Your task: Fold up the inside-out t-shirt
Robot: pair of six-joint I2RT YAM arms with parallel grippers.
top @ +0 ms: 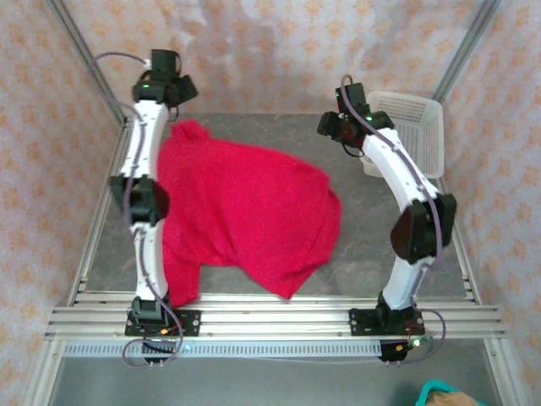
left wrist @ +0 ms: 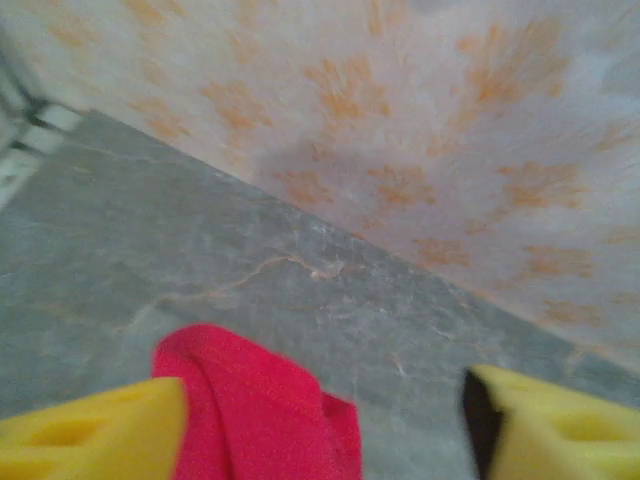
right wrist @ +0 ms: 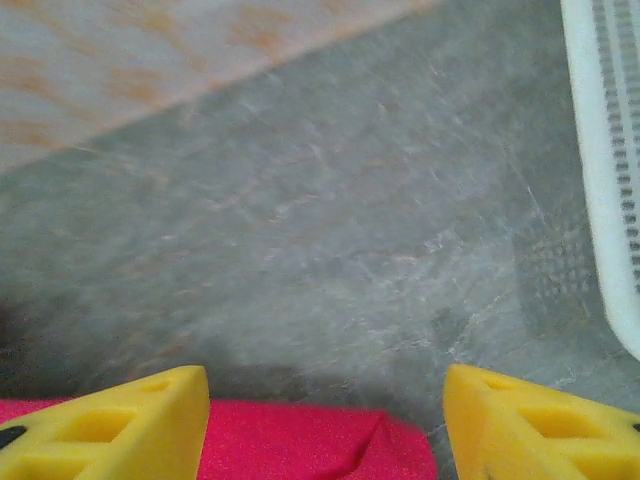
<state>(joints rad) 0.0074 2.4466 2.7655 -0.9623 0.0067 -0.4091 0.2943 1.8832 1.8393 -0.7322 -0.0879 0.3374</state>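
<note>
Red-pink t-shirt (top: 245, 211) is lying rumpled mid-frame on the tabletop (top: 372, 245). Left gripper (left wrist: 325, 400) and right gripper (right wrist: 325, 385) are hanging open over its upper edge. Grasping matching corners, pulled taut, is probably working best.

**A:** Item?
**B:** T-shirt (top: 245, 211), plain, bright red-pink, soft fabric.
**A:** Condition?
**B:** Unfolded, rumpled, spread out in one broad sheet.
**A:** Location?
**B:** Left and middle of grey table (top: 363, 254). Bunched tip toward the far left, one flap reaching the near left edge, right side rounded and creased.
</note>
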